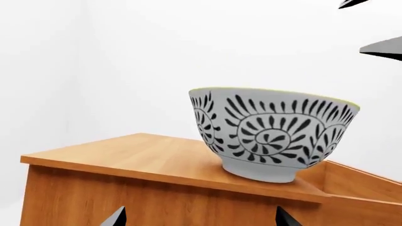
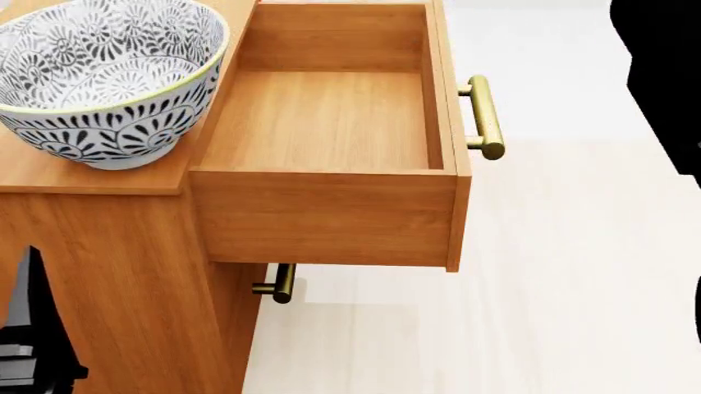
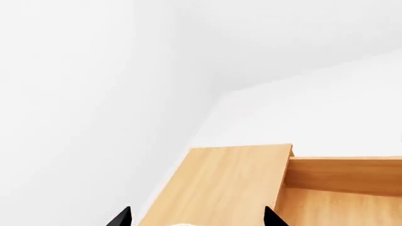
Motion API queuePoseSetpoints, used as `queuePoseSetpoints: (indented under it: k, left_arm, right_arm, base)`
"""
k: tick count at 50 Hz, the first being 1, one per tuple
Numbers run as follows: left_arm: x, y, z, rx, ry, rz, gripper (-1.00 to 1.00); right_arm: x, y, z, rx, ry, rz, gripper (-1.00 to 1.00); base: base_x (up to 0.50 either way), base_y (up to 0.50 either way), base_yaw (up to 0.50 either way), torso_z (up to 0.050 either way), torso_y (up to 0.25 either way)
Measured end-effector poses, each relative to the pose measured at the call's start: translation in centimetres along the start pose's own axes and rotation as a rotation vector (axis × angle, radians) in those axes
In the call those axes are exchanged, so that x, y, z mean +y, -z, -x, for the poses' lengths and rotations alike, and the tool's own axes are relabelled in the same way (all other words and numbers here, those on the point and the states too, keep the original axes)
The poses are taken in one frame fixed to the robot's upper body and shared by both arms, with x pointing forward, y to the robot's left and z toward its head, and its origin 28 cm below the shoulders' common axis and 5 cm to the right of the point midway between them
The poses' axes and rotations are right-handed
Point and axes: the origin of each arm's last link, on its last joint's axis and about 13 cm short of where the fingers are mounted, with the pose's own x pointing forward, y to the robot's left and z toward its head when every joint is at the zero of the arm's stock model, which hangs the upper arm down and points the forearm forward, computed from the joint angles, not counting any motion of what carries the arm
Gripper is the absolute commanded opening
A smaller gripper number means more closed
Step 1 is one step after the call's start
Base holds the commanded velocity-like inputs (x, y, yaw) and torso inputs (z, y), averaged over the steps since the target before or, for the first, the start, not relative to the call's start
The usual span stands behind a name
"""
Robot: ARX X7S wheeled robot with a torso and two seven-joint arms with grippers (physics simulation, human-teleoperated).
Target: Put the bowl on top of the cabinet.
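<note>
The bowl (image 1: 274,134) stands upright on the flat top of the cabinet (image 1: 135,157), ahead of and above the left pincer (image 1: 197,217), whose two dark fingertips stand well apart with nothing between them. The right pincer (image 3: 196,216) is likewise spread and empty, with the cabinet top just beyond its tips. From the head view the bowl (image 2: 107,78) sits close to the edge beside the pulled-out drawer (image 2: 328,123), so the placement looks done; the sensible move now is to draw the left pincer straight back and low, clear of the foot ring, without nudging it. The bowl is glossy glazed ceramic, deep and round, with dark leaf scrolls and a pale yellow rim; the cabinet is smooth honey-brown wood with a brass bar handle (image 2: 483,117)
</note>
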Motion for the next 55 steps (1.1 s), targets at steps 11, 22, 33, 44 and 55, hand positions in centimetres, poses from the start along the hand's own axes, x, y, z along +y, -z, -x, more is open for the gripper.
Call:
queuePoseSetpoints:
  k: [11,22,33,44,55]
  left_arm:
    - [-0.1,0.1,0.0,0.001,0.003,-0.006,1.0]
    - [-0.2,0.1,0.1,0.002,0.006,-0.01,1.0]
    - [-0.2,0.3,0.1,0.003,0.009,-0.012,1.0]
    - [-0.3,0.5,0.2,0.006,0.017,-0.015,1.0]
    - [-0.4,0.7,0.3,0.01,0.023,-0.017,1.0]
  right_arm:
    - [-2.8,2.3,2.7,-0.139,0.061,0.102,1.0]
    - [-6.6,8.1,5.6,-0.311,0.268,0.364,1.0]
    - [-8.8,15.7,9.4,-0.44,0.445,0.651,1.0]
    - [-10.4,22.3,11.9,-0.511,0.525,0.737,1.0]
    - [-11.8,27.1,13.1,-0.526,0.574,0.718,1.0]
  base:
    - [0.0,0.0,0.0,0.0,0.0]
    - [0.0,0.0,0.0,0.0,0.0]
    - [0.0,0.0,0.0,0.0,0.0]
    - [0.0,0.0,0.0,0.0,0.0]
    - [0.0,0.0,0.0,0.0,0.0]
